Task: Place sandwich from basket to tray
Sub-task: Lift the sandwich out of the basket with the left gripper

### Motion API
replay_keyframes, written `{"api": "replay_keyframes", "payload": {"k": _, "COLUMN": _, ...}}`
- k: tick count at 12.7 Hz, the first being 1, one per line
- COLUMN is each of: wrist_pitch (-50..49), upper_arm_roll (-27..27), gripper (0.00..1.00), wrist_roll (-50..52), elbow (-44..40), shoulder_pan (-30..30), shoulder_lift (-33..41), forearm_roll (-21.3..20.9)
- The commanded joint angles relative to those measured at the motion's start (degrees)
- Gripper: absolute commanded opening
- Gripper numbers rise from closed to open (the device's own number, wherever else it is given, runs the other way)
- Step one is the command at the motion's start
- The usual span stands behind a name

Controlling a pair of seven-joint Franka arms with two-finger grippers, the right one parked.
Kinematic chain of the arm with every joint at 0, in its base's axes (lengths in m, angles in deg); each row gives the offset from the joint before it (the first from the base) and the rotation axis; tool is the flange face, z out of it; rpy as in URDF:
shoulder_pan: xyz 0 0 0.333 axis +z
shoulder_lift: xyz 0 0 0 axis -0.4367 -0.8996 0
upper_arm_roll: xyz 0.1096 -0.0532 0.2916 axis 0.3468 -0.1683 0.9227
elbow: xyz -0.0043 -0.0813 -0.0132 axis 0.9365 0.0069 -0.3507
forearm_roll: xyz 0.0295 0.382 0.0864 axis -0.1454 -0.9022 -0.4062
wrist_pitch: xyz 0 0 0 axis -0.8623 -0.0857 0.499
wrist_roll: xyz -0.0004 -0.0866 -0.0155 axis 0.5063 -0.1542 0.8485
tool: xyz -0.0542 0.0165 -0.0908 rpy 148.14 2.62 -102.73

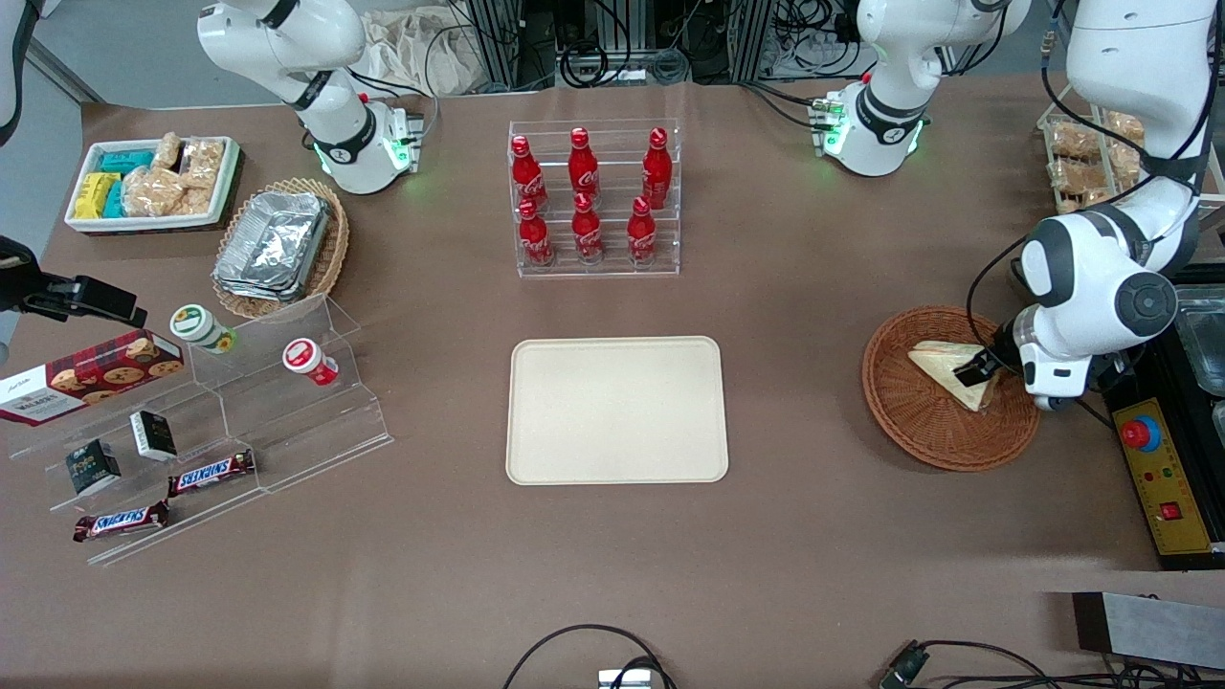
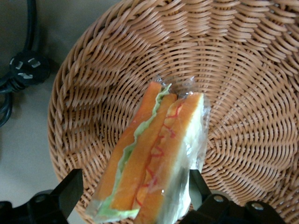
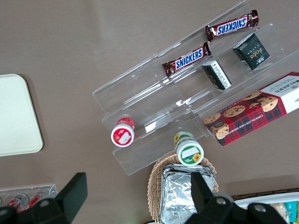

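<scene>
While nothing nearer the front camera than the tray (image 1: 616,410) matters to the job, that tray sits flat and bare on the brown bench (image 1: 612,574) in the middle, well apart from where the work is going on. Toward the working arm's end of the bench lies the basket (image 1: 909,421), and the sandwich (image 1: 943,368) rests inside it, leaning toward the rim with its orange and green filling edge turned up to the wrist camera. Low over it hangs the gripper (image 1: 978,371), its dark fingers (image 2: 70,189) spread and standing one on each bread face of the wedge. From the wrist view they look close to the wrap, though I can't quite tell whether either one is touching it yet. My reading is that the grasp is the step in hand and the carry has not begun. What comes next, I'd judge, is a gentle closing across the soft bread, enough to hold without crushing, then a straight lift clear of the woven rim before swinging across to the tray. Farther off, the rack of red bottles (image 1: 593,196) stands above the tray, out of the likely path.
</scene>
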Motion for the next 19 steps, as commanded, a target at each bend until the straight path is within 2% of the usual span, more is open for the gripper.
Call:
{"api": "replay_keyframes", "payload": {"k": 1, "wrist_pitch": 2.14, "upper_arm_roll": -0.94, "gripper": 0.05, "wrist_roll": 5.16, "elbow": -1.57, "shoulder_pan": -0.35, "shoulder_lift": -1.63, "forearm_roll": 2.30}}
{"api": "replay_keyframes", "payload": {"k": 2, "wrist_pitch": 2.41, "upper_arm_roll": -2.16, "gripper": 0.00, "wrist_roll": 6.32, "elbow": -1.66, "shoulder_pan": -0.35, "shoulder_lift": -1.63, "forearm_roll": 2.31}}
{"api": "replay_keyframes", "payload": {"k": 6, "wrist_pitch": -2.40, "upper_arm_roll": -3.75, "gripper": 0.00, "wrist_roll": 7.30, "elbow": -5.78, "shoulder_pan": -0.52, "shoulder_lift": -1.10, "forearm_roll": 1.87}}
{"api": "replay_keyframes", "payload": {"k": 11, "wrist_pitch": -23.83, "upper_arm_roll": -7.96, "gripper": 0.00, "wrist_roll": 6.68, "elbow": -22.28, "shoulder_pan": -0.61, "shoulder_lift": -0.31, "forearm_roll": 1.00}}
{"api": "replay_keyframes", "payload": {"k": 13, "wrist_pitch": -33.22, "upper_arm_roll": -12.52, "gripper": 0.00, "wrist_roll": 6.77, "elbow": -31.50, "shoulder_pan": -1.05, "shoulder_lift": -1.27, "forearm_roll": -2.07}}
{"api": "replay_keyframes", "payload": {"k": 16, "wrist_pitch": -42.31, "upper_arm_roll": -15.09, "gripper": 0.00, "wrist_roll": 6.95, "elbow": -45.91, "shoulder_pan": -6.13, "shoulder_lift": -5.56, "forearm_roll": -2.62}}
{"api": "replay_keyframes", "payload": {"k": 19, "wrist_pitch": -41.63, "upper_arm_roll": -15.18, "gripper": 0.00, "wrist_roll": 7.12, "elbow": -53.15, "shoulder_pan": -15.87, "shoulder_lift": -11.54, "forearm_roll": -2.44}}
